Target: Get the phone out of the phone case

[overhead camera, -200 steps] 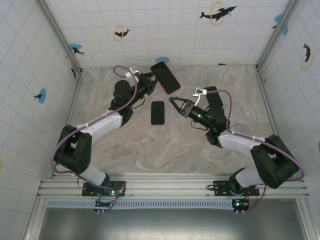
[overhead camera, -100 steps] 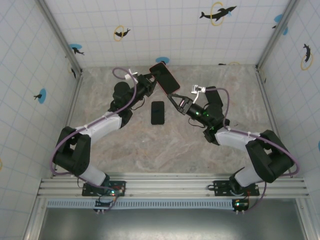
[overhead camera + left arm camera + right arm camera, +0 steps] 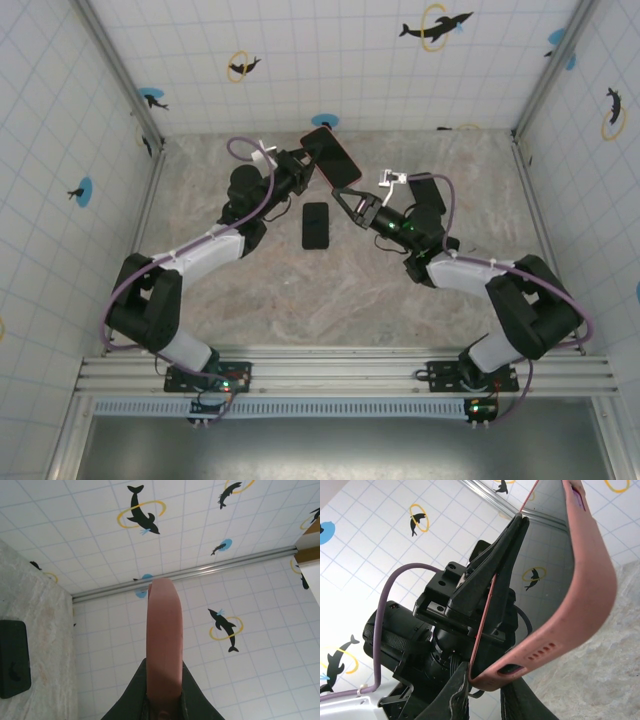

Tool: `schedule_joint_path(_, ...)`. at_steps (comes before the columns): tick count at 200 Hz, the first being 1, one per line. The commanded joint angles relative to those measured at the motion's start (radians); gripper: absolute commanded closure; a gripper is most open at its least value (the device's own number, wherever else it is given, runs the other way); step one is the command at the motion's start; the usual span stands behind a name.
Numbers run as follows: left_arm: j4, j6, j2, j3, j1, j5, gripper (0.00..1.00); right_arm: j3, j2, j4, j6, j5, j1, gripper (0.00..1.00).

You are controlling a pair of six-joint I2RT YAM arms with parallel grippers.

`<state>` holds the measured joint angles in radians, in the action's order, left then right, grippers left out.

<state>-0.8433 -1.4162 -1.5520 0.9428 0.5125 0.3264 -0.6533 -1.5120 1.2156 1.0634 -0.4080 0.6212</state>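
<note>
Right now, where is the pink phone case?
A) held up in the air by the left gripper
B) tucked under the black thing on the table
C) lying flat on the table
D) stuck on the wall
A: the left gripper is shut on the pink phone case and holds it up off the table, apart from the black slab lying there.

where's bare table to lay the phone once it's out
Bare: the grey marble tabletop just nearside of the flat black rectangular slab, and its far right corner. Crowded beyond the slab: salmon-pink phone case, left gripper, right gripper.
</note>
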Motion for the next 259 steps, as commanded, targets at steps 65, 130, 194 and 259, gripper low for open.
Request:
schedule_joint_path(65,-0.069,-0.085,0.067,0.005,0.016,0.023,1.00,-0.029,-0.001,-0.229,-0.232,0.015,-0.033,0.88)
schedule_joint_path(130,0.023,0.014,0.096,0.016,0.020,0.069,1.00,-0.009,0.027,-0.184,-0.212,-0.055,-0.085,0.85)
schedule_joint_path(194,0.160,0.354,0.068,0.130,-0.037,0.305,1.00,-0.024,0.124,-0.360,-0.461,-0.349,-0.167,0.47)
schedule_joint_path(259,0.224,0.602,0.100,0.184,-0.114,0.569,1.00,-0.135,0.117,-0.557,-0.755,-0.538,-0.208,0.55)
